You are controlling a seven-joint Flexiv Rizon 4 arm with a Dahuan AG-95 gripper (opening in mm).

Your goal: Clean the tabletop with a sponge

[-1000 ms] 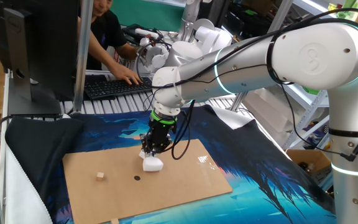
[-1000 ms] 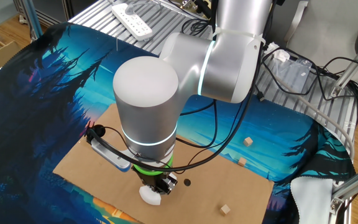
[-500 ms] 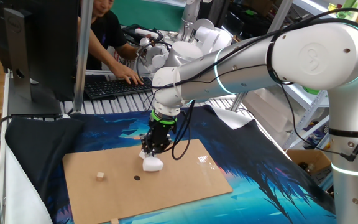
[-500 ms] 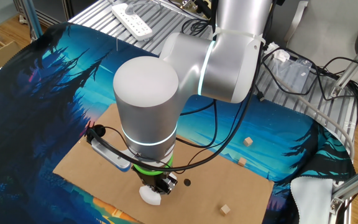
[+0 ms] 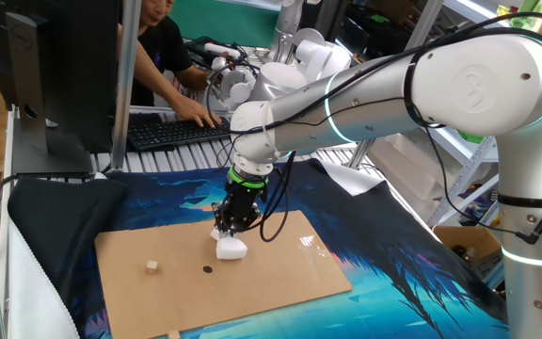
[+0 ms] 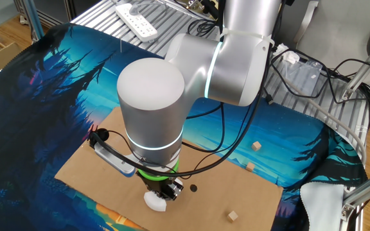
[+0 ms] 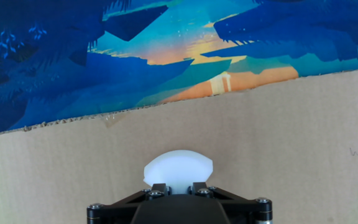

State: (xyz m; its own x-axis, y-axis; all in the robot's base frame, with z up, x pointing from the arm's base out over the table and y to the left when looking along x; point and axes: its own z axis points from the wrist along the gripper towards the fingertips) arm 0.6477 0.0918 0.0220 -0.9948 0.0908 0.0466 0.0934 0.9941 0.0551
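Note:
My gripper [image 5: 231, 233] is shut on the white sponge [image 5: 231, 248] and presses it down on the cardboard-brown tabletop [image 5: 280, 273]. The sponge bulges out below the fingers. A small dark spot [image 5: 207, 269] lies on the sheet just left of and in front of the sponge. In the other fixed view the sponge [image 6: 154, 201] sits under the arm near the sheet's [image 6: 101, 160] edge, with the dark spot [image 6: 193, 188] to its right. In the hand view the sponge [image 7: 178, 168] is held between the gripper's fingers.
A tiny tan cube [image 5: 151, 267] lies on the sheet's left part. Other tan cubes [image 6: 256, 146] [image 6: 232, 215] show in the other fixed view. The blue patterned mat [image 5: 412, 273] surrounds the sheet. A person types at a keyboard [image 5: 172, 130] behind; a monitor [image 5: 55, 66] stands at left.

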